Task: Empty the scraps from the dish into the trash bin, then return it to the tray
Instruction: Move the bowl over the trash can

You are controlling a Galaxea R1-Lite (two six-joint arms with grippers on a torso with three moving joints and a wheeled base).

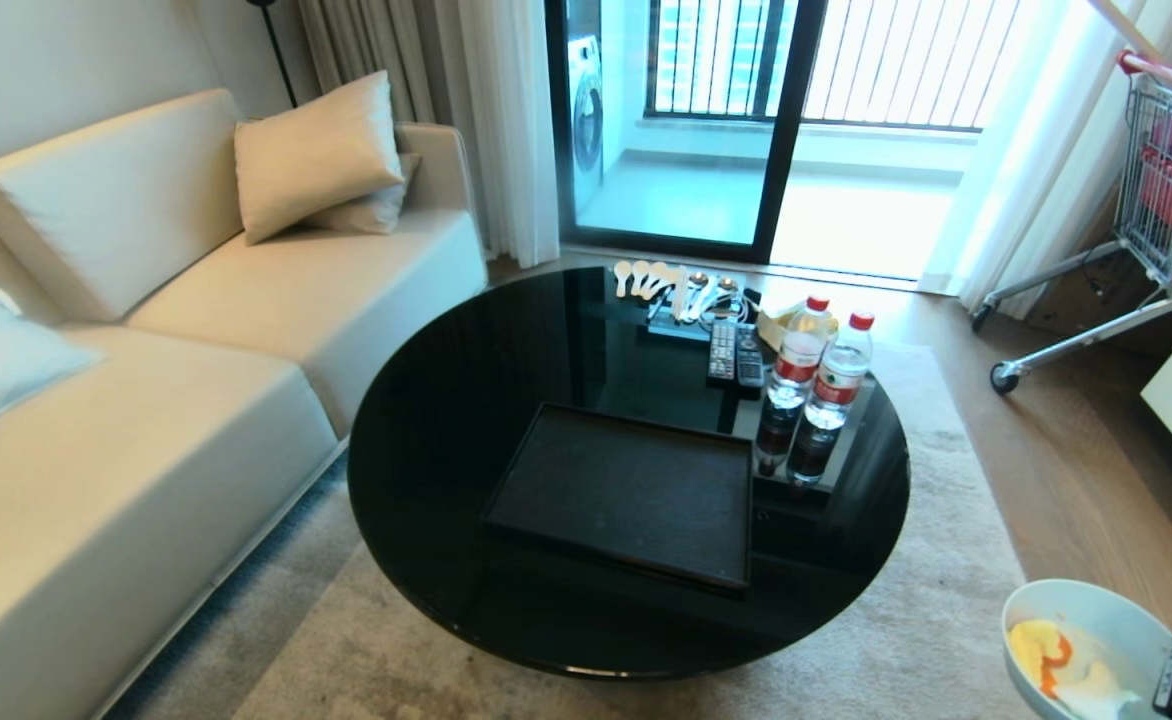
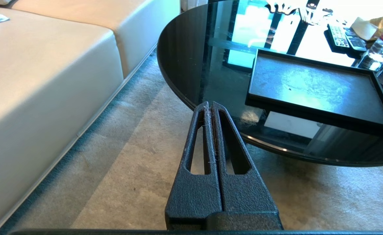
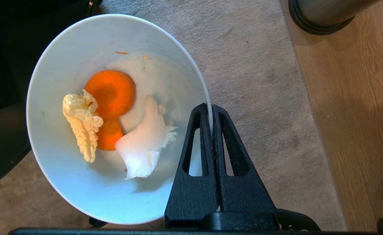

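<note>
Right gripper (image 3: 210,109) clamped on rim of bowl (image 3: 80,182), 1 finger inside the wall, 1 outside, no gap. Bowl off the table, held over grey rug (image 3: 250,65) near rug/wood-floor edge; in head view at bottom right corner, well clear of the tabletop (image 1: 466,400). Scraps (image 3: 113,120) in the bowl: 2 orange carrot slices, 1 pale yellow leafy bit, 1 white bit, all bunched near the bottom. Bowl looks roughly level, nothing spilling. Bin (image 3: 322,16) only partly in right wrist view: steel wall plus black base ring, standing on wood floor (image 3: 358,114) just past the rug edge, apart from bowl. Liner not visible. Bin not visible in head view. Tray (image 1: 626,490) flat on round black glass table, near side, nothing on it. Behind tray: 2 water bottles (image 1: 816,370) with red caps side by side, 2 remotes (image 1: 734,355), spoons (image 1: 661,285) at far edge. Left gripper (image 2: 210,106) pinched shut on nothing, fingers pressed together, hanging over rug beside table edge, near sofa (image 1: 146,400). Shopping cart (image 1: 1161,170) at far right by the curtain.
</note>
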